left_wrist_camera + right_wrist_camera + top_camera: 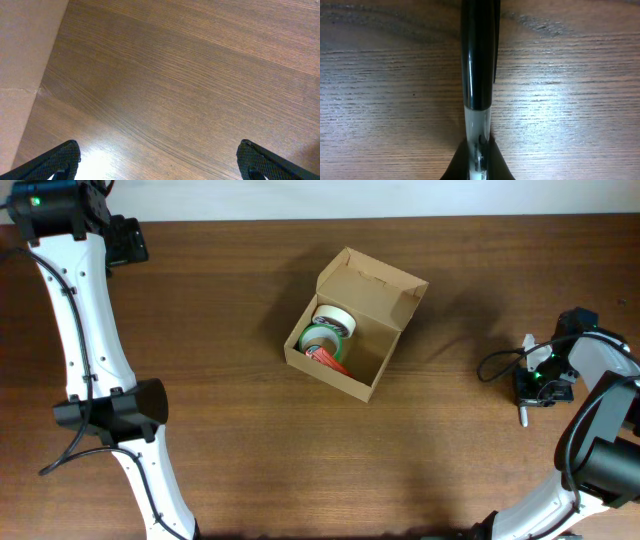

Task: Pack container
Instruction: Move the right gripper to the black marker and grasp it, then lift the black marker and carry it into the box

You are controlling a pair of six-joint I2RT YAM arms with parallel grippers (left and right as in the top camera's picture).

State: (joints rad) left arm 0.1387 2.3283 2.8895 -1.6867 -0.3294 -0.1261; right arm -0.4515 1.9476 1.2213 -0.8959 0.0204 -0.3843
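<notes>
tan cardboard container [372, 285], mid-desk nearer the far edge, flap raised: likely light, stiff but crushable; best held by a side wall. left gripper [160, 157] spread; right gripper [479, 167], by the right edge, pinching a black pen [477, 55].

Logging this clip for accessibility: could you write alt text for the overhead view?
An open cardboard box, lid flap up, holds tape rolls at the middle of a wooden table. The left tool is near the top-left corner; the right tool, at the right edge, grips a pen.
</notes>
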